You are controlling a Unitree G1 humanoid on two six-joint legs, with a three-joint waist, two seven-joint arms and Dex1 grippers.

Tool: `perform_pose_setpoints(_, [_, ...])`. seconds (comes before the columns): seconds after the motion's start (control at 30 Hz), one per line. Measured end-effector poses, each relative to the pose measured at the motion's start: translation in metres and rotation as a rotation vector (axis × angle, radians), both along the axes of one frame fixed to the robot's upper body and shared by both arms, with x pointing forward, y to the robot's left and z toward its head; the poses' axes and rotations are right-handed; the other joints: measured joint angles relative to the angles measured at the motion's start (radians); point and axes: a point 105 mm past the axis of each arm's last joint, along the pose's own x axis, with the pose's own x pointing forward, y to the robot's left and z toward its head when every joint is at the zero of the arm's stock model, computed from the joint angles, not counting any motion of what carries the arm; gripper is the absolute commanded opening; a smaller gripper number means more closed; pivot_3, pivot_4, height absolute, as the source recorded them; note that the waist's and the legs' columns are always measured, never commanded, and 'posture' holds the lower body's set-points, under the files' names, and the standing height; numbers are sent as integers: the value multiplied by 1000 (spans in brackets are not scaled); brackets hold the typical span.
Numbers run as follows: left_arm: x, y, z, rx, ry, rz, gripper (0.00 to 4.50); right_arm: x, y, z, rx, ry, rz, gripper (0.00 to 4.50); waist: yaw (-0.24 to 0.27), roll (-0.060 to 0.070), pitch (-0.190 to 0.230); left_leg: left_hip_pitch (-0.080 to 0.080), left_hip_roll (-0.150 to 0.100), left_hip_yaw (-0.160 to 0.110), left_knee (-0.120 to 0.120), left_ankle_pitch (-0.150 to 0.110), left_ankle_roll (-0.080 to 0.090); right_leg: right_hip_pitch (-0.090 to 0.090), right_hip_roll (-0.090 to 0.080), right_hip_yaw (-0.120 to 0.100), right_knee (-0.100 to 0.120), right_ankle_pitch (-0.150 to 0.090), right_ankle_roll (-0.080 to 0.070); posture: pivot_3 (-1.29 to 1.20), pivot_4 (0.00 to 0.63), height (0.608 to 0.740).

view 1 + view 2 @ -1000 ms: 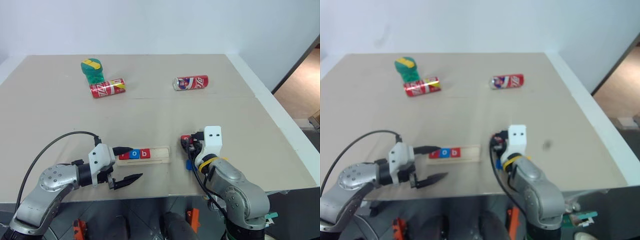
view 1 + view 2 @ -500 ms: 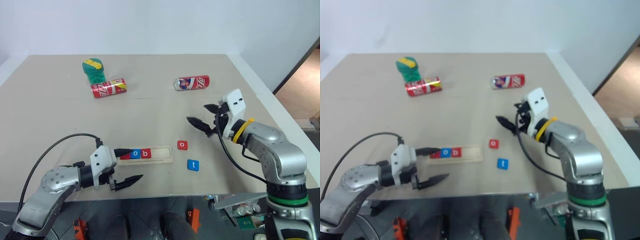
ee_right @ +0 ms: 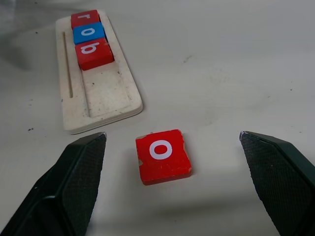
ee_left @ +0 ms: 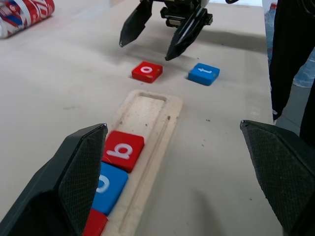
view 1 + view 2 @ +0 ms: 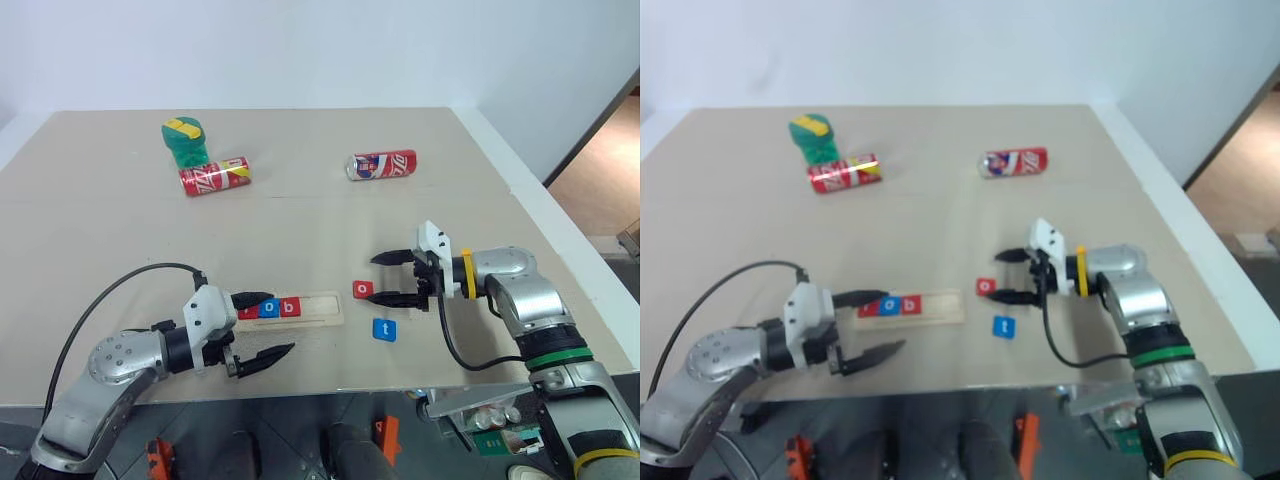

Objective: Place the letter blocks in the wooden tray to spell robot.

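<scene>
Wooden tray (image 5: 318, 310): pale wood, holding red r (image 3: 84, 18), blue o (image 3: 89, 32), red b (image 3: 94, 53), letters white. Loose red o block (image 5: 363, 290); loose blue t block (image 5: 385, 329). Two red soda cans (image 5: 214, 176) (image 5: 381, 165). Green bottle (image 5: 185, 141), yellow stripe. Beige table (image 5: 300, 220).

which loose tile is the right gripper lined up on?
The red o tile, lying on the table between the open fingers of the right gripper. The blue t tile lies off to the side, nearer the table edge.

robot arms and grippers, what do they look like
Silver-grey metal arms, each ending in a white wrist block. The left gripper and right gripper each have two black pointed fingers. Black cables loop along both; the right wrist has a yellow band.
</scene>
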Motion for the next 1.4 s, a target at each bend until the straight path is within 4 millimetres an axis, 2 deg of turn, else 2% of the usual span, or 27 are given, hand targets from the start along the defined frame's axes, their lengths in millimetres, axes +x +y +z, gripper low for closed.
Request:
perform_pose_setpoints(0.13, [0,1,-1,3,3,10,4500,-2,7,-6,-9,5,27,4480,0,0,0,0,0,0,0,0,0,0,0,0,0,0,0,0,150,740])
perform_pose_setpoints(0.17, [0,1,-1,3,3,11,4500,-2,8,-8,-13,9,30,4084,0,0,0,0,0,0,0,0,0,0,0,0,0,0,0,0,150,740])
perform_pose_setpoints(0.37, [2,4,0,10,-5,32,4500,4,13,-22,-29,-18,0,4084,0,0,0,1,0,1,0,0,0,1,0,1,0,1,0,0,150,740])
perform_pose_setpoints(0.6, [3,4,0,15,-12,38,4500,11,14,-26,-30,-39,-76,4084,0,0,0,14,0,1,0,1,0,12,0,1,0,1,-1,0,150,740])
perform_pose_setpoints(0.63, [3,5,-1,15,-16,40,4500,9,13,-27,-24,-37,-94,4084,0,0,0,14,0,1,0,1,0,12,0,2,0,-1,-4,0,150,740])
perform_pose_setpoints(0.8, [5,7,-4,17,-9,52,4500,6,12,-25,-25,-29,-152,4084,0,0,0,14,0,1,-1,1,0,12,0,2,0,0,0,0,150,740])
perform_pose_setpoints(0.83, [5,7,-4,16,-11,54,4500,6,10,-24,-27,-29,-184,3898,1,0,0,14,0,1,-1,1,0,12,-1,2,0,0,0,0,150,740])
perform_pose_setpoints(1.03, [6,9,-7,25,-17,60,4500,4,5,-23,-34,-20,-224,3898,1,0,0,14,0,1,-1,1,0,11,-1,2,0,0,0,0,150,740])
perform_pose_setpoints(1.1, [6,9,-7,25,-17,60,4500,4,5,-23,-36,-17,-229,3407,1,0,0,14,0,1,-1,1,0,11,-1,2,0,0,0,0,150,740])
perform_pose_setpoints(1.13, [6,9,-7,22,-17,61,4500,2,3,-23,-41,-15,-235,3301,1,0,0,14,-1,1,-1,1,0,11,-1,2,0,0,0,0,150,740])
perform_pose_setpoints(1.23, [7,8,-7,15,-15,63,4500,-1,1,-23,-41,-7,-251,2203,2,0,0,14,-1,1,-1,0,0,11,-1,2,0,-1,0,0,150,740])
perform_pose_setpoints(1.27, [7,8,-8,12,-14,64,4500,-2,1,-22,-39,-4,-261,1966,1,0,0,14,0,1,-2,0,0,11,-1,2,0,-1,0,0,150,740])
perform_pose_setpoints(1.3, [7,8,-7,11,-23,65,4500,-7,3,-23,-30,-2,-265,1423,1,0,0,14,0,1,-2,0,0,11,0,1,0,-1,-1,0,150,740])
perform_pose_setpoints(1.4, [8,8,-7,11,-27,64,4500,-8,5,-23,-28,0,-270,1196,1,0,0,14,0,1,-3,0,0,11,0,1,0,-1,-1,0,150,740])
